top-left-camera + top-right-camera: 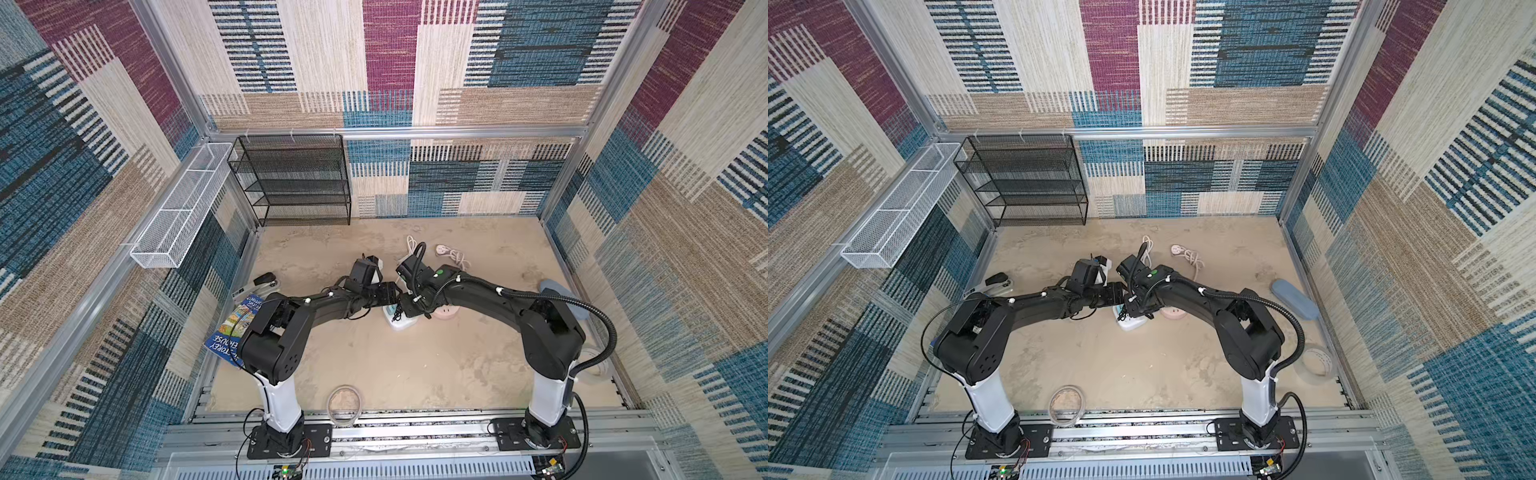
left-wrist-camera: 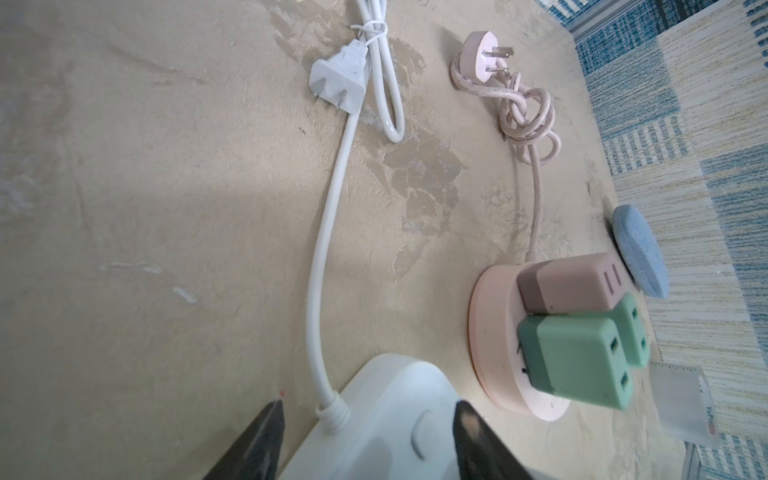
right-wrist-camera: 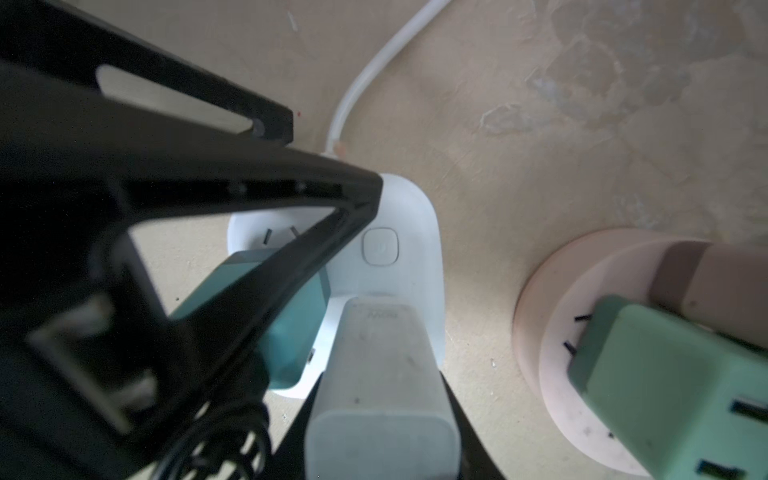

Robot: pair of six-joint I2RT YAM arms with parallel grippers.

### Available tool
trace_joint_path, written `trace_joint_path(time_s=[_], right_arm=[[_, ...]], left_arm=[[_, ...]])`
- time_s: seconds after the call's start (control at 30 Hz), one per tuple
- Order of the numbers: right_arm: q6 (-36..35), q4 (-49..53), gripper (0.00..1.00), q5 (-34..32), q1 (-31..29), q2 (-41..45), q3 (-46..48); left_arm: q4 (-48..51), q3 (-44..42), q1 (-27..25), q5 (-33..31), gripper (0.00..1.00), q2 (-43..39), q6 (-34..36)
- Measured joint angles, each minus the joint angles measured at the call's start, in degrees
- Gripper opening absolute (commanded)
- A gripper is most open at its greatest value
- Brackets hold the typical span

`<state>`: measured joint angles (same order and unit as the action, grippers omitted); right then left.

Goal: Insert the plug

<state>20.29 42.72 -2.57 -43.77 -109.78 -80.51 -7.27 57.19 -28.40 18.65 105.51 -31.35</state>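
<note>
Just below frame centre in both top views, the right gripper point(image 3: 380, 365) clamps the white plug point(image 3: 376, 415) over the white power strip point(image 1: 401, 323), beside a teal adapter point(image 3: 295, 332). The left gripper point(image 2: 370, 405) stands half-wide astride the strip's cord end. A pink socket hub point(image 1: 448, 312) sits just right of the strip. Bare table point(image 1: 395, 365) fills lower centre.

Blue book point(image 1: 227, 334) by the left arm: "STOREY" and "HOUSE", upside down. Power sign on the button point(image 3: 380, 248) of the power strip point(image 3: 419, 216). Red print on the roll of clear tape is too blurred to read.
</note>
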Motion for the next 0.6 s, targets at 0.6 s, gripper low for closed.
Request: trace_joint_path(time_s=[0.6], right_arm=[[0.04,-2.91,0.0,0.61,0.74,-0.17,2.12]], left_arm=[[1.4,0.39,-0.11,-1.92,0.85,-0.15,-0.02]])
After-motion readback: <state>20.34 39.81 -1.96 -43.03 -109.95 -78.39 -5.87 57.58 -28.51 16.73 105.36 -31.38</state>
